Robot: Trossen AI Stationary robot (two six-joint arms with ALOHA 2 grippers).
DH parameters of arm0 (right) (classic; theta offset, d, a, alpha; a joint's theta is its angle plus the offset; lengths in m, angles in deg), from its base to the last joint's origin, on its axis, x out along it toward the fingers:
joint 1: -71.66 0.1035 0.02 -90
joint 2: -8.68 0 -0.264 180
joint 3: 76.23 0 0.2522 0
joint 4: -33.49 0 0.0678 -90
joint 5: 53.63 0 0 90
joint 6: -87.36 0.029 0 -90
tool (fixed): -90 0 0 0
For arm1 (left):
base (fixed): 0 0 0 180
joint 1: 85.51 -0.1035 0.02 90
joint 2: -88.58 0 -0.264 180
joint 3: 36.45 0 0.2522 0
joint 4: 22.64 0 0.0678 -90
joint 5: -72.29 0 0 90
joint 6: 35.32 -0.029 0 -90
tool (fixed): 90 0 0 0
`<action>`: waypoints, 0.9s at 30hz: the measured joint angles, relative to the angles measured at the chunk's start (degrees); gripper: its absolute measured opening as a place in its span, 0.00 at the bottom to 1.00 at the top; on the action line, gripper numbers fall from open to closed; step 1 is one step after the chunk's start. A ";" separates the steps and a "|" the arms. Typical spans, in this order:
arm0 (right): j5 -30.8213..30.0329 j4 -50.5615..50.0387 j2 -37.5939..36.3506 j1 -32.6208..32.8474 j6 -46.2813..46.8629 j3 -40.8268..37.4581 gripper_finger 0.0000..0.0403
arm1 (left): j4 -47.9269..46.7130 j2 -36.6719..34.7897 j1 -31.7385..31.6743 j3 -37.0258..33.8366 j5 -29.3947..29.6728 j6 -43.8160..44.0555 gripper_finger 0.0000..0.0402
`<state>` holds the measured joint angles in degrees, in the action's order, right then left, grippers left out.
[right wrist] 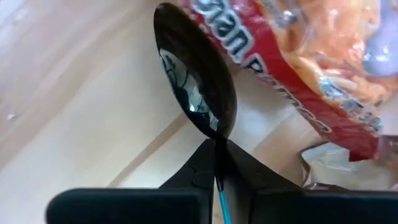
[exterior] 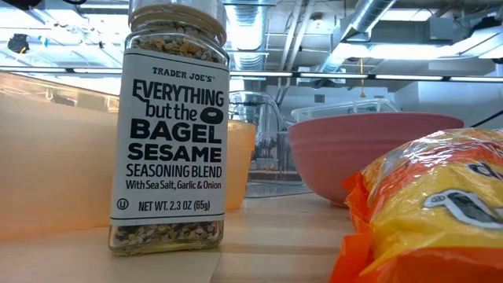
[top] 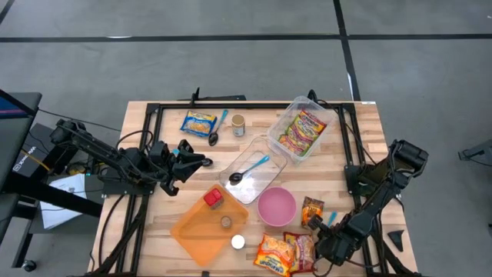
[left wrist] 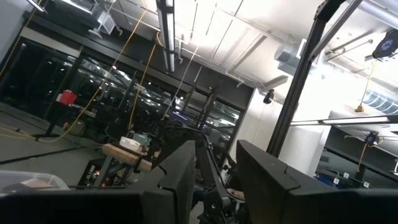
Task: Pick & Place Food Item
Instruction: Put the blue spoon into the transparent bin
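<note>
Nearest me, the right hand [right wrist: 217, 163] is clamped shut on the thin blue handle of a black-bowled spoon [right wrist: 196, 78] — its long axis runs straight out from the fingers, bowl leading, low over the wooden table [right wrist: 74, 112] beside a red-and-orange ramen packet [right wrist: 311, 68]. From above, that hand [top: 329, 245] sits at the table's near right corner by the ramen packets. Just past them stands a pink bowl [top: 276, 205], then an orange tray [top: 201, 228]. Farther left, the left hand [top: 201, 161] hovers with its fingers partly apart, holding nothing I can see.
</note>
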<state>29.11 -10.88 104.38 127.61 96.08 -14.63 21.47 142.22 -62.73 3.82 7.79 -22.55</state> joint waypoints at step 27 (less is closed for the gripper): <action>-3.50 -17.18 -15.75 3.08 24.37 5.79 0.00 | 0.02 0.01 0.00 0.00 -0.02 -0.07 0.28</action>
<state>25.61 -28.06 88.63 130.69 120.45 -8.84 21.49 142.23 -62.73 3.82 7.77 -22.61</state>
